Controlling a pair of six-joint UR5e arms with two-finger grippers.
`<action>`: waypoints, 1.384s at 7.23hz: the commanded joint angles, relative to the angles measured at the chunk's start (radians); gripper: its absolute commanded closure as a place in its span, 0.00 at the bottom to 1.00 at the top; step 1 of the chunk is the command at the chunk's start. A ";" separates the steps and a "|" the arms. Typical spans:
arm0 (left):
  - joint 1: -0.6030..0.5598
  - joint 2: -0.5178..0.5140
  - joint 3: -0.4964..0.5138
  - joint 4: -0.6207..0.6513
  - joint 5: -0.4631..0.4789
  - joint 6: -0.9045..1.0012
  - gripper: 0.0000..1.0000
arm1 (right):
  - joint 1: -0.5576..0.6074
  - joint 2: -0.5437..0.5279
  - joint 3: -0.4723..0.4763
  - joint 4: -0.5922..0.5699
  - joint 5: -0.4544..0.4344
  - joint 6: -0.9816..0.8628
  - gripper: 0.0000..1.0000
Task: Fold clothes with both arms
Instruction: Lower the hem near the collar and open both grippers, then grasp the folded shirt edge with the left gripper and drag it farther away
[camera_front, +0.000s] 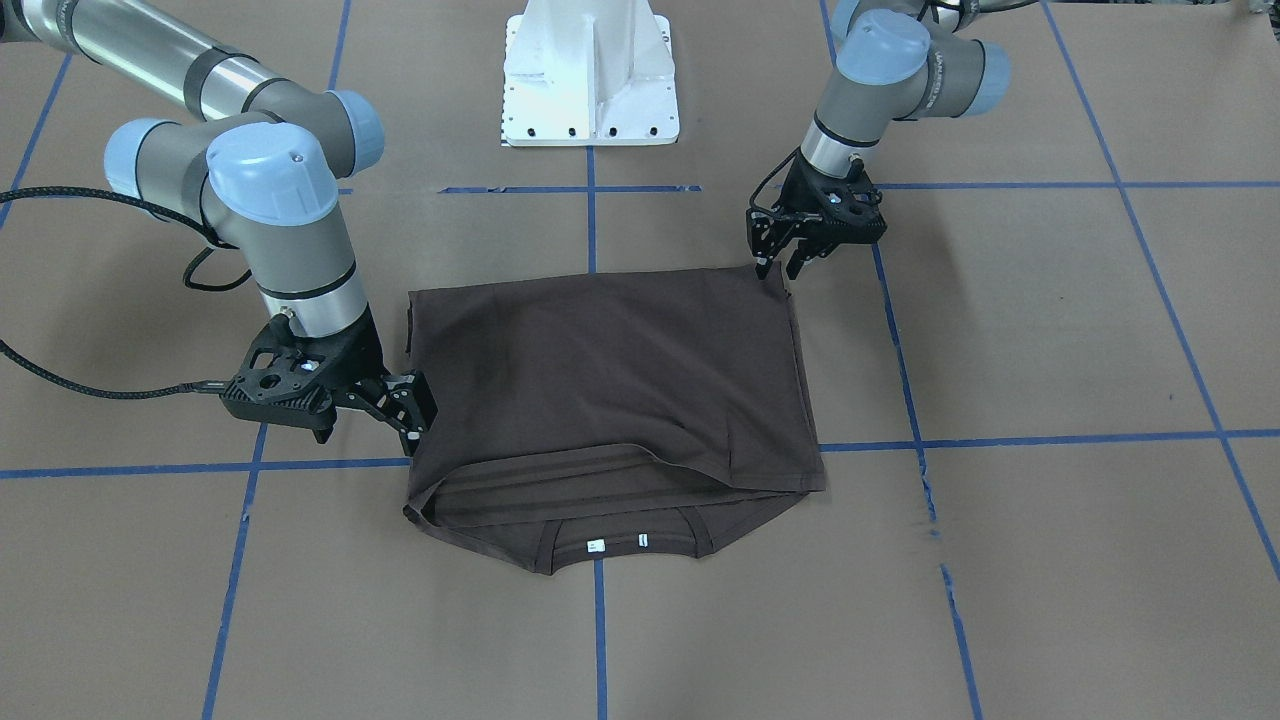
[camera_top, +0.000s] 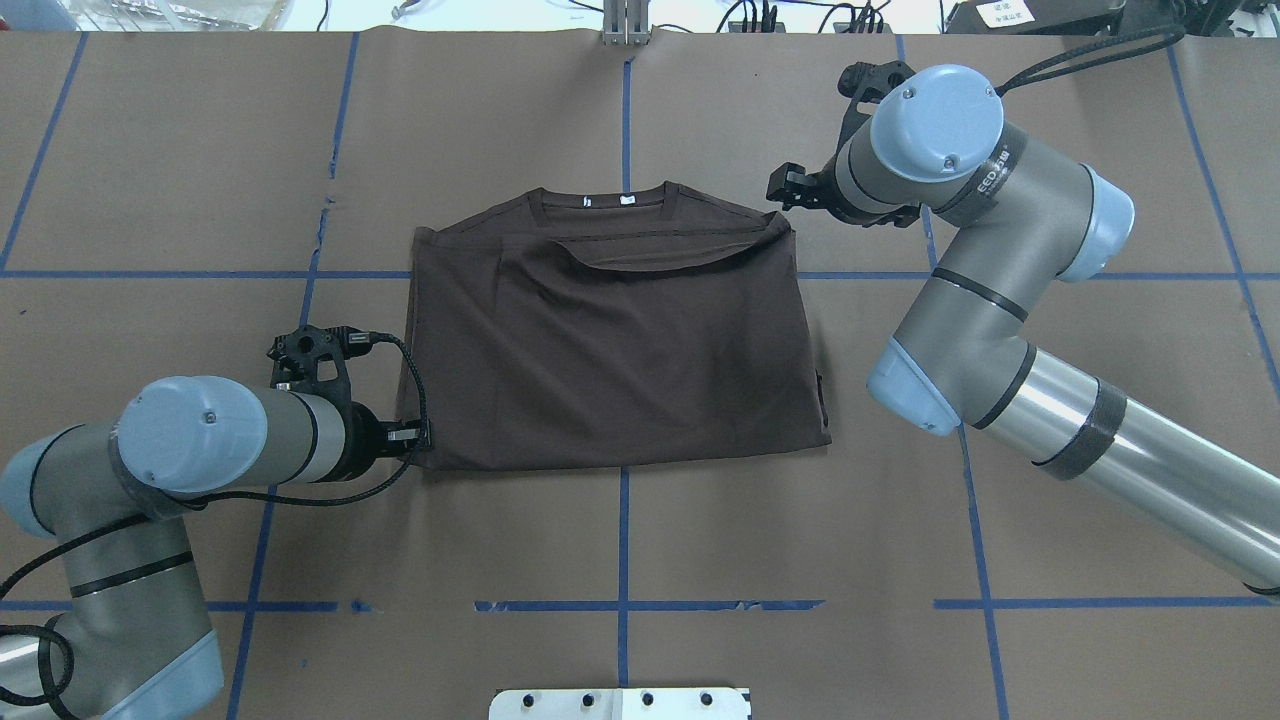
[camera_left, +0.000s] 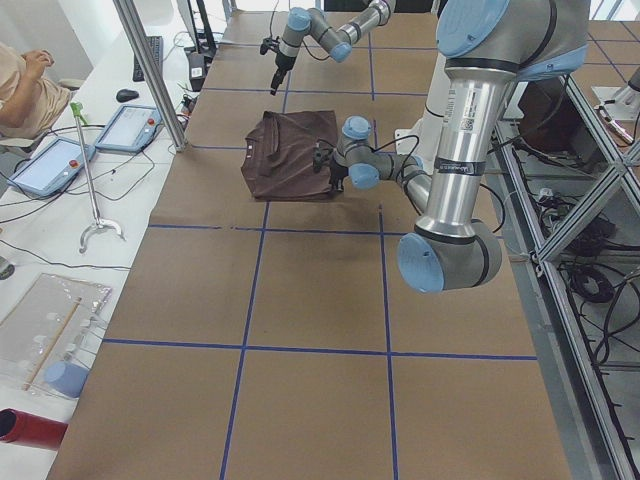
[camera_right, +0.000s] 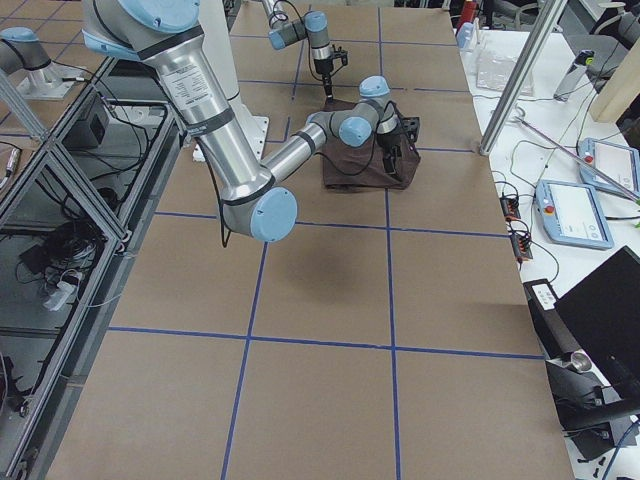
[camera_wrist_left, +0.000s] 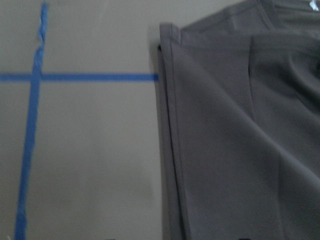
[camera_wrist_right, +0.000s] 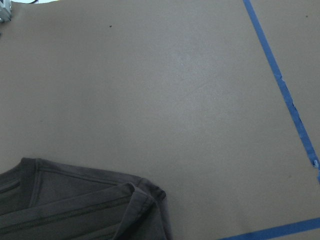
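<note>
Left gripper (camera_front: 780, 264) first: it is hanging at the corner of the dark brown T-shirt (camera_front: 610, 370) nearest my base. Its jaws are pointing down with a clear gap between them, so I am reading it as spread and gripping nothing. Whether its tips are touching cloth I cannot tell. My right gripper (camera_front: 412, 420) is hovering well above the opposite side edge, near the collar end. Its jaws are wide open, and neither wrist camera is showing any fingers.

The shirt is lying flat on the brown paper-covered table (camera_front: 1050, 330), already folded into a rough rectangle. Its lower part is lapping up toward the ribbed collar (camera_front: 560, 552), which is facing away from me with the white neck tags (camera_front: 597, 545) showing.

I am judging the step in hand to be taking hold with my left gripper to pull the shirt around on the table. To do it well, I am wanting that gripper low enough to pinch every layer at its corner, not just the top one. It should be closing before it pulls. Then I should be pulling with even tension, so the stacked layers are not sliding apart.
</note>
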 joint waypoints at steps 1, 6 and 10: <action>0.017 0.002 0.003 -0.001 0.005 -0.011 0.51 | 0.000 0.000 0.000 0.000 0.000 0.000 0.00; 0.014 0.008 0.015 0.007 0.007 0.007 1.00 | 0.000 -0.002 0.000 0.000 -0.002 0.003 0.00; -0.342 -0.102 0.269 -0.004 0.015 0.454 1.00 | -0.002 0.000 -0.002 0.000 -0.002 0.008 0.00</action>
